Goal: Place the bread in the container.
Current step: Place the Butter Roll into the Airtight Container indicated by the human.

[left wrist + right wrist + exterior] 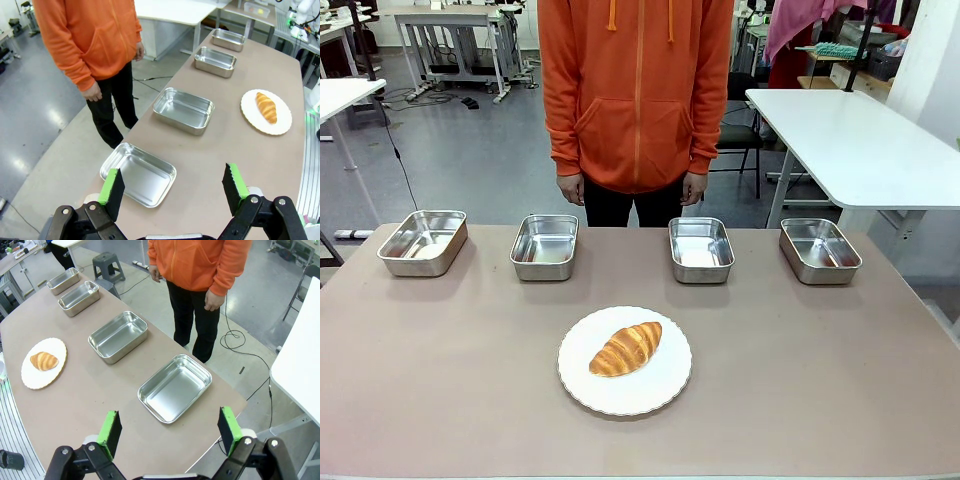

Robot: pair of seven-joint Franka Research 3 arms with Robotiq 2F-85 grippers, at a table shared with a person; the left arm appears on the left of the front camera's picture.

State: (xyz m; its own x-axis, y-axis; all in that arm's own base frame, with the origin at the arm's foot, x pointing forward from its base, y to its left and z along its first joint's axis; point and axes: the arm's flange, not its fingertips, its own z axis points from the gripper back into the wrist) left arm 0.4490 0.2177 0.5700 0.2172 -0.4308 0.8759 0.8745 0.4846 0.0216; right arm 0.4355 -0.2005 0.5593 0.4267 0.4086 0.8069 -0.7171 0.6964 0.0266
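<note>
The left pincer (171, 172) hangs released, jaws wide, above the worktop (220, 150). One steel container (138, 174) sits just ahead of its left finger, and the bread (266, 106) lies on a white plate (254, 122) well ahead and to its right. The right pincer (169, 414) is likewise released and empty, with another container (175, 388) just ahead between its fingers and the bread far ahead to its left.

L gripper (172, 186) jaws spread wide, gripping nothing, held up high, angled down; R gripper (169, 426) same: wide apart, nothing held.
</note>
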